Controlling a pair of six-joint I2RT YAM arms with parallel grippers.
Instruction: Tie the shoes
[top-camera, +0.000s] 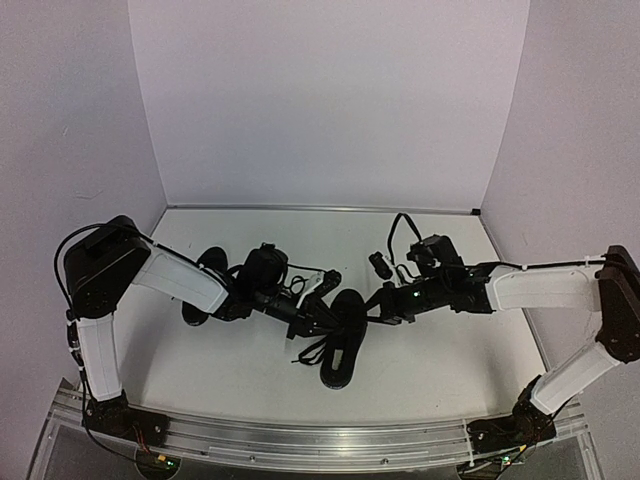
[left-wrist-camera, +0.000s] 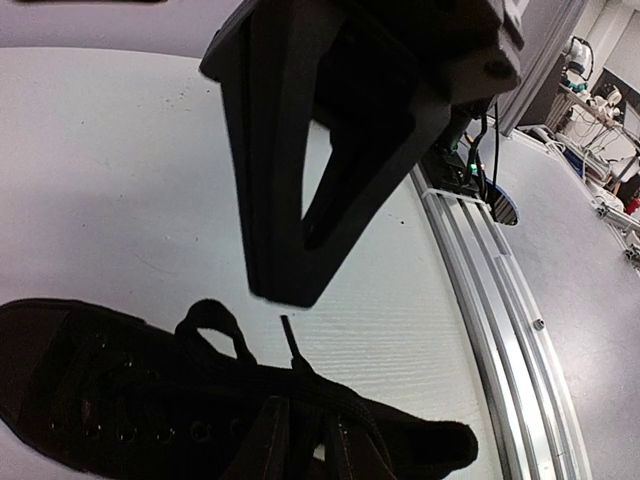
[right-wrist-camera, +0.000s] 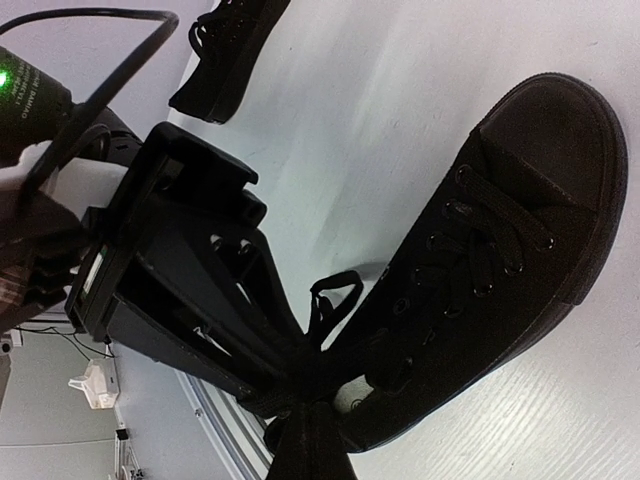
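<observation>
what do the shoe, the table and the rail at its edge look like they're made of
Shoe: the upper looks like matte black canvas, going by its dull cloth look and lace eyelets. The toe cap is smoother, probably rubber.
Table: white, finely ribbed, slightly glossy, perhaps plastic or laminate.
Rail: silvery grooved metal, likely aluminium.

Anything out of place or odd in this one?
Nothing looks damaged. The near shoe has untied laces straggling onto the table; the far shoe sits apart, partly hidden by the left arm.
</observation>
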